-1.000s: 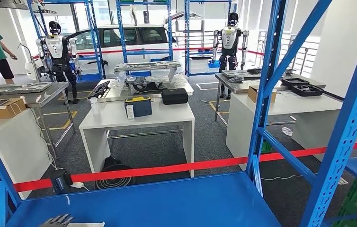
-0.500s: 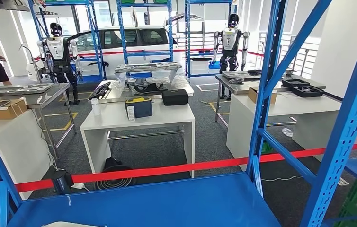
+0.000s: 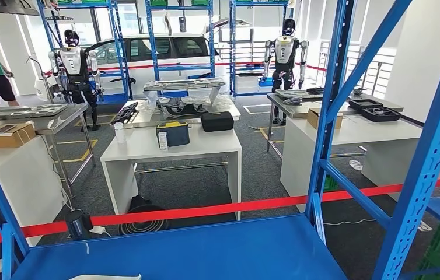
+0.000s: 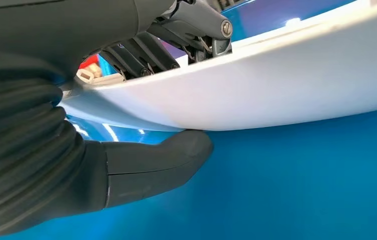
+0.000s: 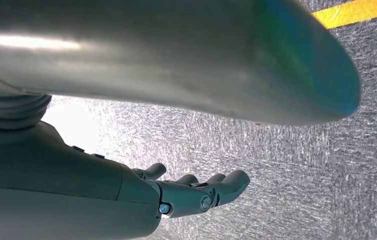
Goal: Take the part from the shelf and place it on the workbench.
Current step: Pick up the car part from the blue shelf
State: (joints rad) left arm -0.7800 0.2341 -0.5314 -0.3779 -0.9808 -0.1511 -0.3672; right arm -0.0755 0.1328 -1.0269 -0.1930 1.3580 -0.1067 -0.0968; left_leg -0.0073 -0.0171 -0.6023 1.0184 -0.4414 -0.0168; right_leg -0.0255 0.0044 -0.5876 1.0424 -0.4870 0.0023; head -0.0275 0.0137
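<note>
Fingers [image 4: 141, 55] of left hand [image 4: 126, 125] grasp white part [image 4: 276, 85], thumb beneath, dark fingers above.
Part's edge [image 3: 104, 277] low over blue shelf [image 3: 206, 251]. Right hand [image 5: 186, 192]: fingers loose, apart, empty, above grey floor [image 5: 286, 175].

Blue uprights [image 3: 330, 105] flanking bare shelf deck [image 3: 217, 248]

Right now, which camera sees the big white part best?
The left wrist view: the smooth white curved part fills it, pinched between the left hand's thumb and fingers. The head view catches a white sliver.
</note>
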